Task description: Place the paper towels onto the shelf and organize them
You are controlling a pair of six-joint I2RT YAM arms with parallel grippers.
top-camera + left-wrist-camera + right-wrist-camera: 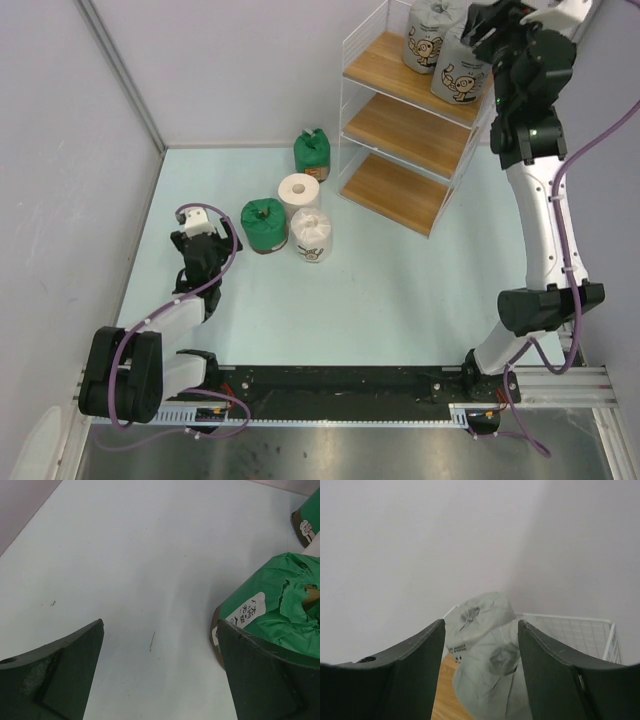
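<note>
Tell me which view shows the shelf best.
Top external: the shelf shows all three boards, two grey rolls on top. Right wrist catches only a corner of the top board and wire rim behind one of them. Left wrist shows none of it.

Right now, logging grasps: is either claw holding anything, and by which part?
Left claw: nothing. Right claw straddles the top of a grey roll; grip unclear.

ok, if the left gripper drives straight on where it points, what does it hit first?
Probably bare table: only tabletop shows between the fingers of the open left gripper. The green roll sits beside one finger and might get clipped; depth is unclear.
</note>
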